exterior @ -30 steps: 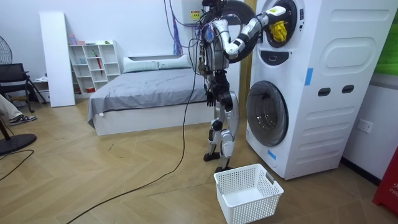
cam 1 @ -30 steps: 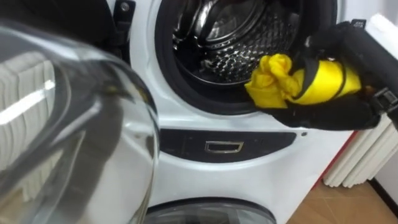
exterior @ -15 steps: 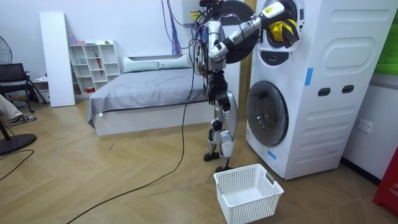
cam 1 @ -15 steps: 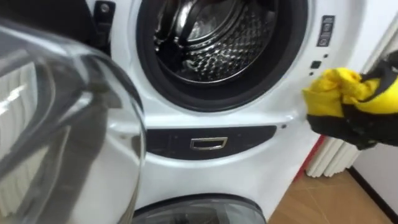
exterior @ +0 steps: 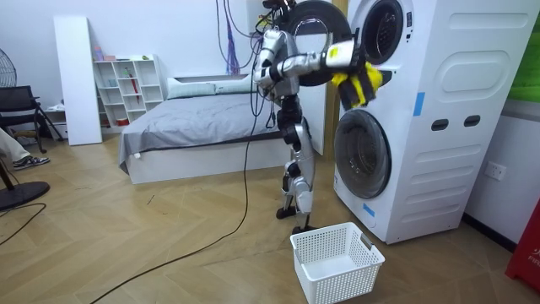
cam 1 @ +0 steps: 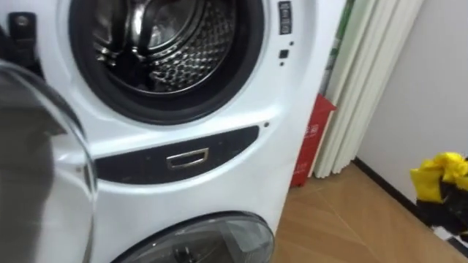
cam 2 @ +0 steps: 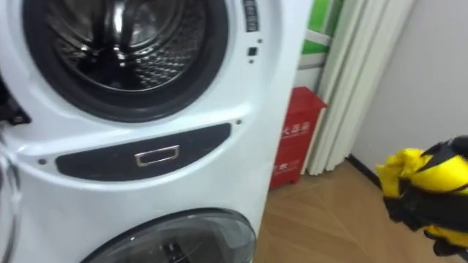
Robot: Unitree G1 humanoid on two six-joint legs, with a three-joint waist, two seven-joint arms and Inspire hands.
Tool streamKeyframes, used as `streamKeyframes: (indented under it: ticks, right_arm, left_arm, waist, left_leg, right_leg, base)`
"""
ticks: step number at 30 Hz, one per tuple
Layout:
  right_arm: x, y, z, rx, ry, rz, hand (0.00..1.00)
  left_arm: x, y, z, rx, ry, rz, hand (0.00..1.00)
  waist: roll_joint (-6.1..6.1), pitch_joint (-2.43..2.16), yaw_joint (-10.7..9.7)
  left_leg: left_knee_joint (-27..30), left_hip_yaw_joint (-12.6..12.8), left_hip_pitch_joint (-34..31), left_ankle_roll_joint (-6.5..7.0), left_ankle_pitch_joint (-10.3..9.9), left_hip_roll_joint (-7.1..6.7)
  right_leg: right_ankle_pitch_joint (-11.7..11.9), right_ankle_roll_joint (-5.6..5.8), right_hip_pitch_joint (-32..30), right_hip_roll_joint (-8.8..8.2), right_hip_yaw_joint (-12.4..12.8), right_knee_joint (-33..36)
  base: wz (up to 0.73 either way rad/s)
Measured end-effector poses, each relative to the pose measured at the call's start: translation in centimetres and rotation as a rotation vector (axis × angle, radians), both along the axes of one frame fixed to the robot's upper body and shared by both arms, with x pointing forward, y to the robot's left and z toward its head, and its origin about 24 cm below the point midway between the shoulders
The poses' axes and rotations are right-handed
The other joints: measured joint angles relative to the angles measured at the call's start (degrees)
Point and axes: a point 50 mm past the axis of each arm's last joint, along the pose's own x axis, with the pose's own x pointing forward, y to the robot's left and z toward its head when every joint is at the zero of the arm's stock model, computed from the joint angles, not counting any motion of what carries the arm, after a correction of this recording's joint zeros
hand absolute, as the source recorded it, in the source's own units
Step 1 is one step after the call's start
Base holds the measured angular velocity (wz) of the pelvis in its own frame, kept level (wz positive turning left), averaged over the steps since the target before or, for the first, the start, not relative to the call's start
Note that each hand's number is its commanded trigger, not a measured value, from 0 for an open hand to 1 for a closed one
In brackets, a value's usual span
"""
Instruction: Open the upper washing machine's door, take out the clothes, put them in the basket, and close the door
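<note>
One yellow cloth (cam 2: pixel 417 169) sits bunched in the right hand (cam 2: pixel 425 210), dark fingers curled around it. Left of the hand, well apart, is the rim of the open drum (cam 2: pixel 124 44); far below the hand the white basket (exterior: pixel 336 263) stands on wooden floor (cam 2: pixel 329 215).

Eye views near the washing machine (cam 1: pixel 281 146); room view distant.

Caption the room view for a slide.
Right hand holds yellow cloth outside the washing machine, white basket on the floor.
</note>
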Motion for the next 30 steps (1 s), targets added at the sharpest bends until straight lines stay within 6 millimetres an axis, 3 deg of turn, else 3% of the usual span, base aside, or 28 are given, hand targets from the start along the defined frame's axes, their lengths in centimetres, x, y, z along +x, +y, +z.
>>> streamKeyframes:
  ticks: [3,4,7,13,18,21,23,25,27,28,29,30]
  right_arm:
    - [-0.6,-0.4,-4.1,0.11,0.137,-0.047,1.0]
    - [-0.9,-0.6,-5.2,0.139,0.184,-0.065,1.0]
    - [-1.4,-1.0,-8.1,0.216,0.278,-0.104,1.0]
    - [-2.2,-1.7,-12.3,0.305,0.415,-0.188,1.0]
    - [-1.4,-1.5,-13.7,0.312,0.424,-0.203,1.0]
    - [-0.5,-0.8,-14.8,0.306,0.444,-0.196,1.0]
    - [-0.3,-0.5,-15.6,0.308,0.469,-0.197,1.0]
    - [-0.4,0.0,-16.7,0.318,0.492,-0.213,1.0]
    - [-0.6,0.0,-17.2,0.305,0.495,-0.227,1.0]
    - [-0.6,-0.2,-17.5,0.301,0.501,-0.251,1.0]
    - [-0.6,-0.3,-17.7,0.299,0.507,-0.265,1.0]
    - [-0.9,-0.5,-18.1,0.295,0.523,-0.291,1.0]
  left_arm:
    - [1.1,-0.7,-0.1,-0.016,-0.019,-0.054,0.0]
    - [1.2,-1.0,-0.2,-0.028,-0.018,-0.067,0.0]
    - [1.4,-1.3,-0.3,-0.033,-0.011,-0.093,0.0]
    - [2.5,-1.8,-0.3,-0.051,-0.053,-0.102,0.0]
    - [3.6,-3.0,-0.5,-0.089,-0.083,-0.156,0.0]
    - [4.5,-3.4,-0.5,-0.105,-0.102,-0.183,0.0]
    - [5.2,-3.8,-0.4,-0.117,-0.124,-0.188,0.0]
    - [6.0,-4.2,-0.4,-0.134,-0.145,-0.211,0.0]
    - [6.6,-4.6,-0.4,-0.142,-0.156,-0.246,0.0]
    - [7.1,-5.1,-0.4,-0.15,-0.167,-0.264,0.0]
    - [7.3,-5.3,-0.4,-0.155,-0.171,-0.271,0.0]
    - [7.5,-5.7,-0.4,-0.164,-0.18,-0.274,0.0]
  waist:
    - [0.72,0.1,0.38]
    - [2.05,0.18,0.53]
    - [4.37,0.03,0.27]
    - [6.49,-0.02,-0.09]
    - [8.98,0.05,-0.41]
    - [10.69,0.15,-1.58]
    - [11.18,0.11,-1.62]
    - [11.55,0.14,-1.69]
    - [12.3,0.02,-1.69]
    - [12.85,0.34,-1.88]
    - [13.03,0.35,-2.02]
    - [13.44,0.18,-1.94]
  left_leg:
    - [0.14,2.4,-0.23,-0.18,0.08,0.36]
    - [0.15,2.71,-0.35,-0.23,0.02,0.38]
    - [0.13,4.49,-1.36,-0.24,0.03,0.41]
    - [0.65,4.33,-6.05,-0.39,0.18,-0.02]
    - [0.63,5.39,-9.52,-0.39,0.19,0.03]
    - [0.59,4.35,-11.78,-0.37,0.2,-0.34]
    - [0.5,3.71,-12.65,-0.36,0.24,-0.53]
    - [0.24,0.98,-13.98,-0.11,0.87,-1.14]
    - [0.24,0.45,-14.98,-0.14,1.05,-0.97]
    - [0.09,0.59,-15.24,-0.14,1.05,-0.86]
    - [-0.08,0.75,-15.33,-0.14,1.05,-0.91]
    - [-0.51,0.72,-15.72,-0.21,1.11,-1.21]
  right_leg:
    - [0.0,0.0,-1.56,-0.03,0.19,0.06]
    - [0.0,0.01,-1.76,0.32,0.48,0.05]
    - [0.01,0.04,-3.68,0.41,1.52,1.02]
    - [0.76,0.19,-8.74,-0.12,1.45,1.79]
    - [0.74,0.21,-12.29,-0.44,1.37,1.99]
    - [0.74,0.21,-14.32,-0.51,1.22,1.97]
    - [0.76,0.19,-15.25,-0.48,1.21,1.97]
    - [1.0,-0.18,-15.89,-0.27,0.73,2.09]
    - [1.0,-0.17,-16.61,-0.6,-0.65,1.88]
    - [0.99,-0.17,-16.85,-1.1,-1.39,1.82]
    - [0.99,-0.17,-17.1,-1.21,-1.49,1.91]
    - [1.0,-0.18,-17.79,-1.25,-1.37,2.07]
  base:
    - [-0.12]
    - [-0.13]
    - [-0.08]
    - [-0.02]
    - [-0.03]
    - [0.07]
    - [0.04]
    - [0.0]
    - [0.05]
    - [0.12]
    - [0.14]
    - [0.08]
